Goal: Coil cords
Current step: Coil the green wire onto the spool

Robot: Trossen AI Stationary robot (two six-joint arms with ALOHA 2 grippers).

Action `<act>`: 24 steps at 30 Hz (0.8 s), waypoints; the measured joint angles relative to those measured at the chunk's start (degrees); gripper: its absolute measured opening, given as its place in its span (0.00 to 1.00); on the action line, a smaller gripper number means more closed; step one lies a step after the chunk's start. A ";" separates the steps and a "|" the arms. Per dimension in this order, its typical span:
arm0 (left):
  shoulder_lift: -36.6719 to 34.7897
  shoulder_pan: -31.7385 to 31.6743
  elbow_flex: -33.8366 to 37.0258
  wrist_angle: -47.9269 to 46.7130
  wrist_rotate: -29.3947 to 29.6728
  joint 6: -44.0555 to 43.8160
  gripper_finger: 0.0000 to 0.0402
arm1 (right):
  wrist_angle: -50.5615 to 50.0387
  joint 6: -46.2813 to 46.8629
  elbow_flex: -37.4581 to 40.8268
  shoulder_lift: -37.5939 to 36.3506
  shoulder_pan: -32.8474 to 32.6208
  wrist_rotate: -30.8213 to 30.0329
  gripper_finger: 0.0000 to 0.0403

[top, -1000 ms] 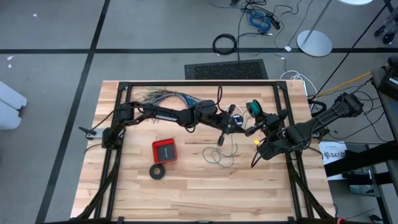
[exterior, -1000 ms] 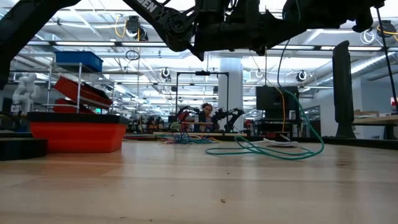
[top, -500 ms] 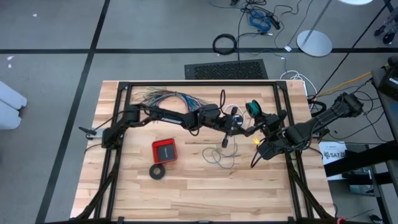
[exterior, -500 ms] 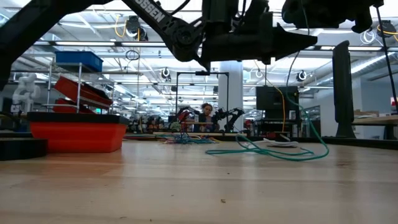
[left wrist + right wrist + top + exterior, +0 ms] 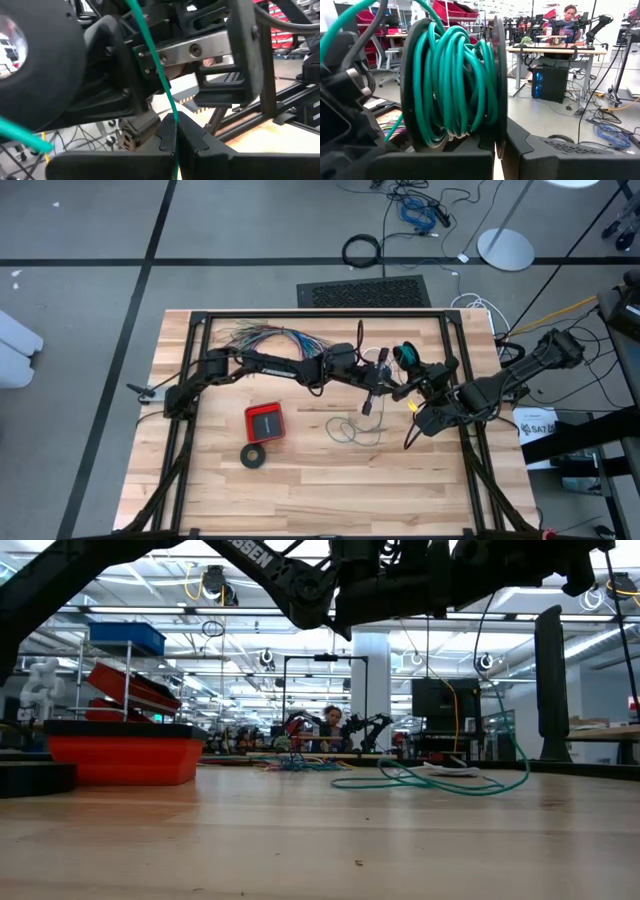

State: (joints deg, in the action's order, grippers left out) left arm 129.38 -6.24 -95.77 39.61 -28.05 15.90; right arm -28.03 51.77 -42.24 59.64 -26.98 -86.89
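Just right of the middle of the high view, the left gripper point(image 5: 378, 383) is raised above the table point(image 5: 200, 480), its fingers clenched on the teal wire point(image 5: 152, 47); in the left wrist view the strand runs straight down between the two closed fingertips. Just to its right in the high view, the right gripper point(image 5: 408, 370) is clamped on the black spool point(image 5: 497, 85), with its fingers pressed against the spool's rim in the right wrist view. Many turns of the teal wire are wound on that spool, which shows in the upper middle-right of the high view.

The rest of the wire lies as a loose tangle on the table below the two grippers, a little right of centre.

A red box point(image 5: 265, 421) and a black tape ring point(image 5: 254, 456) sit lower left of centre. A fan of coloured wires point(image 5: 265, 336) lies at the upper left of the table.
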 joint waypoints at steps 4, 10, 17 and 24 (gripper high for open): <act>0.00 0.24 -0.57 -0.52 -0.41 1.40 0.00 | 0.02 0.52 0.00 0.00 1.18 0.54 0.00; 0.00 0.37 -2.66 -5.10 -0.01 4.04 0.00 | 0.62 1.61 0.00 -0.02 3.07 4.09 0.00; 0.11 0.12 -2.77 -6.49 1.32 4.11 0.00 | 2.69 1.03 0.00 0.02 3.05 3.94 0.00; 1.80 -0.88 -2.81 -5.95 1.52 0.00 0.00 | 4.15 -0.40 -0.02 0.13 1.58 1.28 0.00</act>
State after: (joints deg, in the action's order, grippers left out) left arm 131.18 -7.12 -98.59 33.66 -26.53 15.90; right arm -23.88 51.36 -42.26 59.77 -25.40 -85.61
